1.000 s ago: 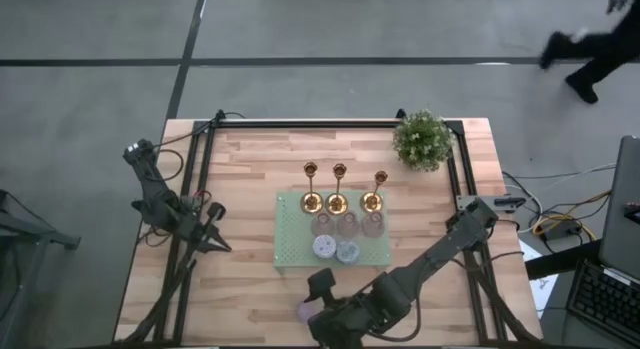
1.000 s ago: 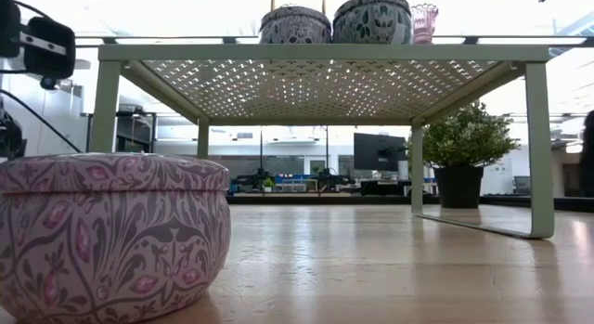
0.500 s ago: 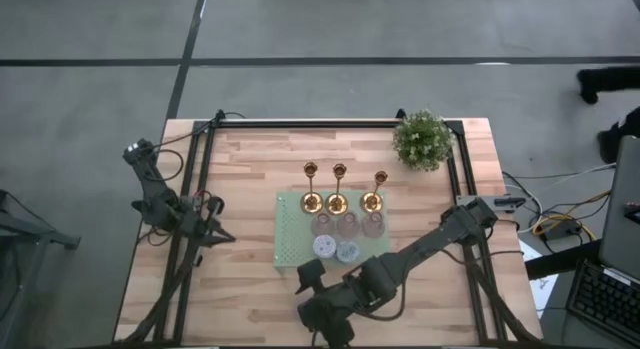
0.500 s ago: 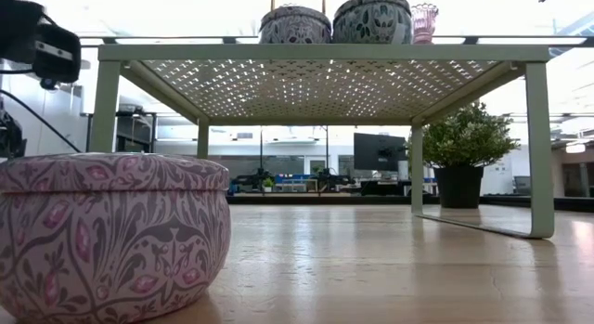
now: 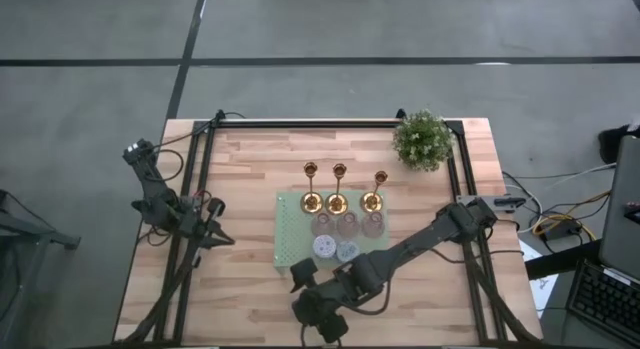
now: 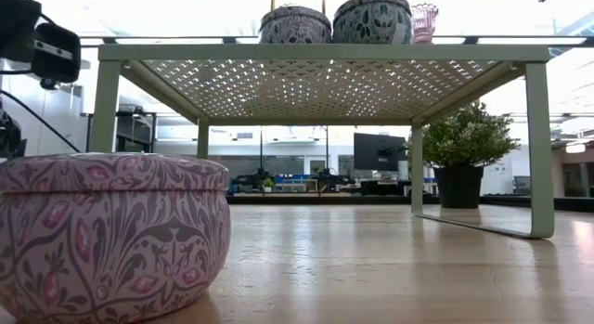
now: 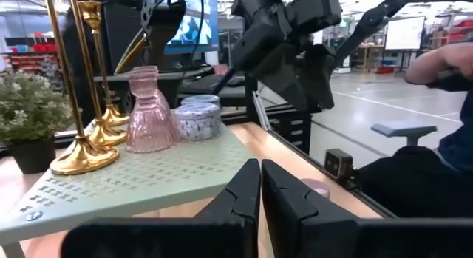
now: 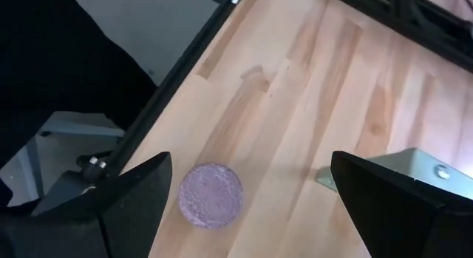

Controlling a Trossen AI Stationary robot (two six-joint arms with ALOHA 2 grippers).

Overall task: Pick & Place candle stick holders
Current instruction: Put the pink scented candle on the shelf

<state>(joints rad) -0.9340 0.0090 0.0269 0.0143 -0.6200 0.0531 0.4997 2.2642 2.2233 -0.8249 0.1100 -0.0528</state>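
A squat round purple-patterned holder (image 6: 111,236) rests on its base on the table near the front edge. It also shows in the right wrist view (image 8: 211,195). My right gripper (image 8: 262,206) hovers over it, open wide and empty, and hides it in the high view (image 5: 308,299). Three gold holders (image 5: 338,186) stand at the far side of the green rack (image 5: 292,234), with three pink glass holders (image 5: 347,225) and two pastel round holders (image 5: 336,249) nearer. My left gripper (image 7: 260,191) is shut and empty at the table's left (image 5: 215,234).
A potted plant (image 5: 422,139) stands at the far right corner. The rack stands on legs (image 6: 538,148), with open space under it. A black frame (image 5: 205,169) runs along the table's sides. A person (image 7: 443,103) sits beyond the table.
My right gripper has drawn back from the table's near edge toward the rack and a little to the left, staying open. The purple holder stays where it was on the table.
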